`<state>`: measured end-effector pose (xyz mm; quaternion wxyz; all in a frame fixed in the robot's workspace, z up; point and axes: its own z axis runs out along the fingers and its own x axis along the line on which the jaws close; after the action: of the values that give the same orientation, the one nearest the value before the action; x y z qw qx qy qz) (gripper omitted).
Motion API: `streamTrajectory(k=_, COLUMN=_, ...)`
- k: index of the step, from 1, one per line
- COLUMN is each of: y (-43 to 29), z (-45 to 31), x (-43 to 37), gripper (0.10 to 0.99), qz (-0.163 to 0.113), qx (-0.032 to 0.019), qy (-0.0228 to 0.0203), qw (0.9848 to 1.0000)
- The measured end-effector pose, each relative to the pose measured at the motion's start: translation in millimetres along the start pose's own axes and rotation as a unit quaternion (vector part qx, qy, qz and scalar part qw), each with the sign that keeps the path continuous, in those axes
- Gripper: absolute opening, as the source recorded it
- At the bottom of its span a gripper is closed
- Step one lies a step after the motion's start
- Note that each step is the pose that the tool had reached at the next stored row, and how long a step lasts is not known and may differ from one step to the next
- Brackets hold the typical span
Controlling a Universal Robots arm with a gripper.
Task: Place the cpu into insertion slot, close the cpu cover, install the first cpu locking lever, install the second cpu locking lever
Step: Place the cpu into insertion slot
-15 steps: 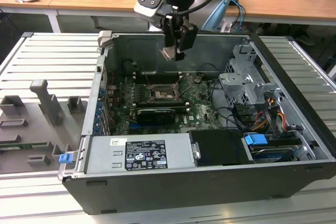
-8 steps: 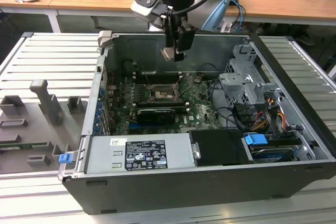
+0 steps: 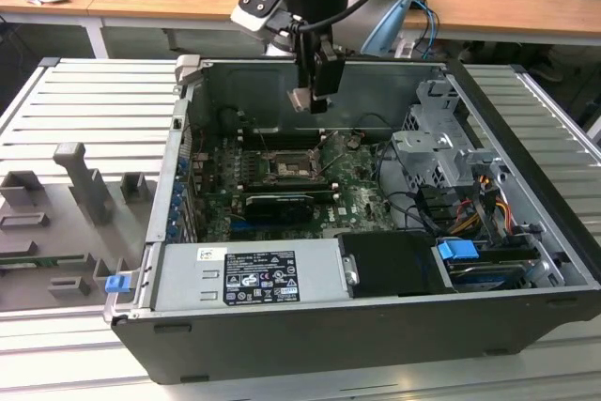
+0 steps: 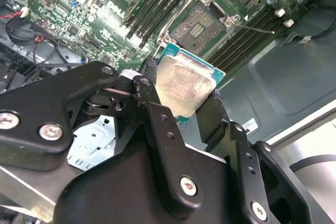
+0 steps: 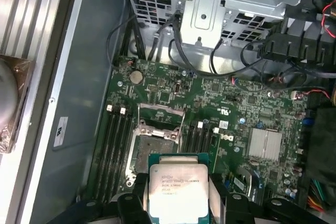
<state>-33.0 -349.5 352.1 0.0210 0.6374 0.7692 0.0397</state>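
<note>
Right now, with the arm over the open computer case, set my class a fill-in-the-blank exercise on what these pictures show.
1. The gripper is shut on the ____.
2. The cpu hangs ____ the insertion slot, not yet seated in it.
3. The insertion slot is set into a ____ circuit board.

Missing words: cpu; above; green.
</note>
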Motion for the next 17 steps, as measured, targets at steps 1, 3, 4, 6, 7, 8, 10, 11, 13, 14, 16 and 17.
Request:
streamTrajectory(k=1, y=-0.3, z=3.3, x=0.1, gripper=0.541, qz=0.000, qx=0.0000, qy=0.0000, qw=1.0000)
streamTrajectory(k=3, y=-0.6, z=7.4, x=0.5, gripper=0.541, qz=0.000, qx=0.0002, qy=0.0000, qw=1.0000)
streamTrajectory(k=4, y=-0.7, z=9.8, x=1.1, gripper=0.541, qz=0.001, qx=0.0005, qy=-0.0001, qw=1.0000)
streamTrajectory(k=6, y=-0.9, z=14.3, x=1.4, gripper=0.541, qz=0.015, qx=0.0002, qy=-0.0012, qw=0.9999)
streamTrajectory(k=7, y=-1.1, z=16.1, x=1.4, gripper=0.541, qz=0.025, qx=0.0001, qy=-0.0021, qw=0.9997)
streamTrajectory(k=8, y=-1.3, z=18.1, x=1.3, gripper=0.541, qz=0.035, qx=-0.0001, qy=-0.0030, qw=0.9994)
streamTrajectory(k=10, y=-1.7, z=23.0, x=1.3, gripper=0.541, qz=0.056, qx=-0.0005, qy=-0.0048, qw=0.9984)
streamTrajectory(k=11, y=-1.8, z=24.7, x=1.4, gripper=0.541, qz=0.061, qx=-0.0006, qy=-0.0052, qw=0.9981)
streamTrajectory(k=13, y=-2.2, z=27.8, x=1.7, gripper=0.541, qz=0.066, qx=-0.0007, qy=-0.0056, qw=0.9978)
streamTrajectory(k=14, y=-2.3, z=28.0, x=1.8, gripper=0.541, qz=0.066, qx=-0.0007, qy=-0.0055, qw=0.9978)
streamTrajectory(k=16, y=-3.2, z=28.7, x=2.0, gripper=0.541, qz=0.066, qx=-0.0008, qy=-0.0051, qw=0.9978)
streamTrajectory(k=17, y=-4.4, z=28.9, x=2.1, gripper=0.541, qz=0.066, qx=-0.0008, qy=-0.0050, qw=0.9978)
